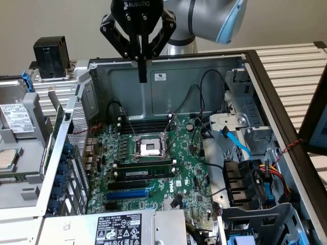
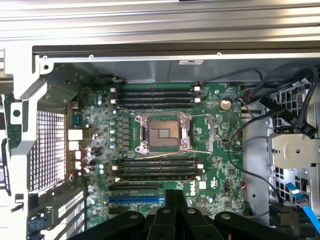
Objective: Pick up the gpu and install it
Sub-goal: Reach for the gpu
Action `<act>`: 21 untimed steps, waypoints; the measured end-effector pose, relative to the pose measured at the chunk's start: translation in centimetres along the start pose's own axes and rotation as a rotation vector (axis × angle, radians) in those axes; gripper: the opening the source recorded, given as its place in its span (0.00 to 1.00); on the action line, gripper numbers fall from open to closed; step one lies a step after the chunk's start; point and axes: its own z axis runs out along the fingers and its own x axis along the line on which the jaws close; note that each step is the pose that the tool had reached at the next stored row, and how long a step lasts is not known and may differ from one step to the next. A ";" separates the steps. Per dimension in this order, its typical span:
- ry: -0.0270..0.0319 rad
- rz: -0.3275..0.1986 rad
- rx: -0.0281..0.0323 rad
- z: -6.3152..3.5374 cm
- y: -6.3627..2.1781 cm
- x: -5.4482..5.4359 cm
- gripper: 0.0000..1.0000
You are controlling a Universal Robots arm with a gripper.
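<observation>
Gripper [image 1: 142, 75] hung clenched and empty above the case [image 1: 168, 97].
Your gpu [image 1: 54, 135] seemed to stand edge-on outside the rear grille [image 1: 76, 132]: light, stiff, fragile; you'd best pinch its board edges.

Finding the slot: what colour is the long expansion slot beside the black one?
Blue; long plastic slot, clearest in wrist view.

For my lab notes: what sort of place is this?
Probably a robotics bench for computer assembly: an open desktop case, its green motherboard with an empty CPU socket, and a gripper above.
</observation>
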 end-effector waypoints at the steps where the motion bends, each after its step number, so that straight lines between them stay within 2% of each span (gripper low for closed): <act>1: 0.0000 0.000 -0.0001 -0.01 -0.03 0.4 0.11; 21: 0.0000 0.000 0.0000 -0.06 -0.63 8.9 0.11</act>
